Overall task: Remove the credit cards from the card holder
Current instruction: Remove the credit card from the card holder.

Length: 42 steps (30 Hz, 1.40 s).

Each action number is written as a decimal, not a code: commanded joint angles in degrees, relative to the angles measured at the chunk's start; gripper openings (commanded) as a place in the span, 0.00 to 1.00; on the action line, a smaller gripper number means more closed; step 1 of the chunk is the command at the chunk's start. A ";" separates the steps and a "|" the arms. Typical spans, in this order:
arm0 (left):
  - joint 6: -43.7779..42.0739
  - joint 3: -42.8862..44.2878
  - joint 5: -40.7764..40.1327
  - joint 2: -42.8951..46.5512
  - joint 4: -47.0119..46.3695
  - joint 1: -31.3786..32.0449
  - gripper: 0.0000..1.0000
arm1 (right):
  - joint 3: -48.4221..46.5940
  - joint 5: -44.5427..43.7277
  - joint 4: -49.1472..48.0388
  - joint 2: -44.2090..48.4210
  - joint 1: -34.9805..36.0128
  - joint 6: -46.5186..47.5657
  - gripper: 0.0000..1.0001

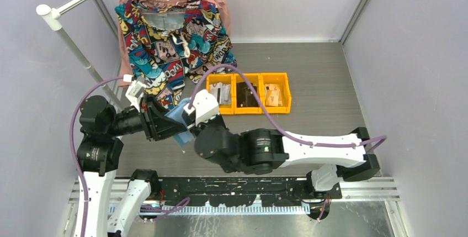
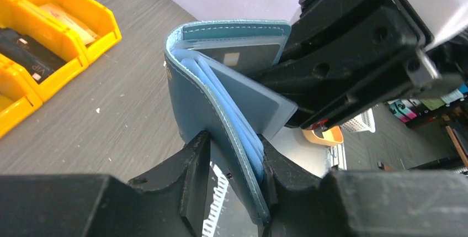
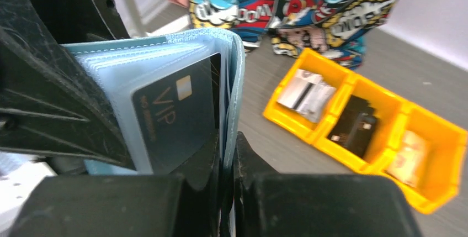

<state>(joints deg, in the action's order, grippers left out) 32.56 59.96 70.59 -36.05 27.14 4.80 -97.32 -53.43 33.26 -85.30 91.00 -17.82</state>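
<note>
The card holder [image 2: 193,99] hangs in the air at the centre left of the overhead view, between the two arms and clear of the table [image 1: 320,71]. Holding it up this way probably lets each arm take one side of it.

The left gripper [image 2: 234,143] straddles the lower cover and most of the clear sleeves. Its jaws are only partly closed, and both seem to press on the stack, so it looks like the anchor. The right gripper [image 3: 229,146] comes in from the open edge with its jaws nearly together on the upper flap. This spreads the holder like a book and bares a sleeve holding a dark card [image 3: 174,121] marked VIP. It cannot be told whether the fingers nip that card itself or only the flap and sleeve around it.

The splayed position seems meant to separate one leaf from the rest, so that a single card can slide out against the other arm's hold. The other sleeves look pale blue, and what they contain cannot be made out.

A row of three orange bins [image 1: 246,111] sits on the table right of centre in the overhead view.
- **Frame-left bin:** a pale striped card [image 3: 306,90].
- **Middle bin:** a black card [image 3: 353,126].
- **Frame-right bin:** a tan card [image 3: 411,159].

The bins probably receive the extracted cards, so the task looks partly done.
</note>
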 commanded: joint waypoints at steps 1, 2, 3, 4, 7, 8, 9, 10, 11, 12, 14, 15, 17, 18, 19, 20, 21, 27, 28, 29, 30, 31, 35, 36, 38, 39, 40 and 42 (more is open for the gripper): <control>-2.61 1.80 1.58 0.76 4.58 0.30 0.34 | -7.32 -13.06 8.83 -2.88 0.94 4.16 0.01; -3.50 2.07 2.02 0.85 5.73 0.30 0.34 | -7.48 -12.90 8.30 -2.61 0.98 4.79 0.01; -3.88 2.22 2.35 0.82 6.48 0.34 0.34 | -7.22 -12.18 7.46 -2.24 0.95 5.45 0.01; -3.88 2.29 2.86 0.93 6.69 0.33 0.35 | -7.03 -12.14 6.83 -1.98 1.07 6.19 0.01; -4.45 2.47 5.34 1.02 7.51 0.35 0.34 | -8.41 -12.72 8.37 -2.38 1.17 6.73 0.01; -5.17 2.52 6.48 1.02 8.23 0.38 0.34 | -8.66 -12.93 8.74 -2.29 1.19 6.75 0.01; -6.34 2.71 7.11 1.02 9.42 0.39 0.34 | -8.80 -13.08 9.08 -2.25 1.27 6.60 0.01; -7.56 2.92 6.59 1.06 10.87 0.39 0.34 | -8.99 -12.71 9.29 -2.01 1.35 6.38 0.01; -7.97 2.92 5.64 1.11 11.35 0.39 0.34 | -8.96 -11.96 8.92 -1.73 1.49 6.20 0.01; -7.32 2.59 4.07 1.14 10.80 0.39 0.34 | -8.80 -10.55 8.44 -1.41 1.61 5.85 0.01; -3.97 1.41 1.49 1.30 6.56 0.39 0.32 | -7.54 -6.56 6.63 -0.20 1.63 5.11 0.01; -2.82 1.06 0.22 1.36 4.98 0.39 0.31 | -6.58 -4.95 5.68 0.45 1.64 4.76 0.01; -0.67 0.66 -0.56 1.39 2.44 0.40 0.30 | -5.75 -2.99 5.39 1.10 1.64 3.44 0.01; 0.73 0.30 0.01 1.38 0.90 0.39 0.30 | -5.51 -2.60 5.47 1.33 1.64 2.91 0.01; 1.85 0.04 0.29 1.48 -0.02 0.43 0.30 | -5.05 -1.77 5.25 1.88 1.64 2.55 0.01; 2.57 -0.29 0.33 1.54 -0.63 0.43 0.30 | -4.17 -1.12 4.49 2.62 1.64 2.29 0.01; 2.77 -0.43 0.26 1.52 -0.82 0.49 0.30 | -3.38 0.08 3.40 3.33 1.65 2.04 0.01; 0.51 -0.88 -5.80 1.35 1.59 0.48 0.28 | 0.91 6.60 -0.97 7.68 1.60 0.60 0.01; 0.11 -0.82 -7.15 1.29 1.93 0.48 0.25 | 2.39 8.07 -2.36 8.82 1.55 0.37 0.01; -0.46 -0.84 -7.55 1.29 2.01 0.48 0.24 | 4.10 9.56 -4.07 10.63 1.33 -0.16 0.01; -0.36 -0.81 -7.65 1.23 1.97 0.52 0.22 | 6.26 11.53 -5.76 12.34 0.77 -0.94 0.01; 0.25 -0.81 -7.40 1.18 1.35 0.48 0.21 | 8.61 13.30 -8.11 14.24 0.12 -1.79 0.01; 5.89 -1.73 -3.19 0.94 -3.64 0.50 0.20 | 15.98 23.63 -14.77 19.85 -4.51 -6.55 0.01; 7.58 -2.04 -1.76 0.95 -5.31 0.49 0.23 | 17.25 25.56 -16.01 20.73 -5.38 -7.37 0.01; 11.54 -2.83 0.62 0.94 -8.69 0.49 0.28 | 19.41 29.16 -17.83 21.98 -6.96 -8.53 0.01; 13.07 -3.26 1.06 0.95 -9.91 0.52 0.29 | 19.89 30.44 -18.75 22.23 -7.65 -9.07 0.01; 14.19 -3.65 1.05 1.01 -10.65 0.54 0.30 | 20.34 31.60 -19.42 22.42 -8.19 -9.56 0.01; 16.63 -4.50 1.13 1.04 -12.82 0.57 0.31 | 20.71 32.94 -19.94 22.24 -8.91 -10.18 0.01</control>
<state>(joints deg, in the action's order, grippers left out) 41.95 56.53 69.19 -34.89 22.79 5.45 -76.95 -28.05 21.96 -64.18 83.20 -24.38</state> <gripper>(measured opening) 0.300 0.125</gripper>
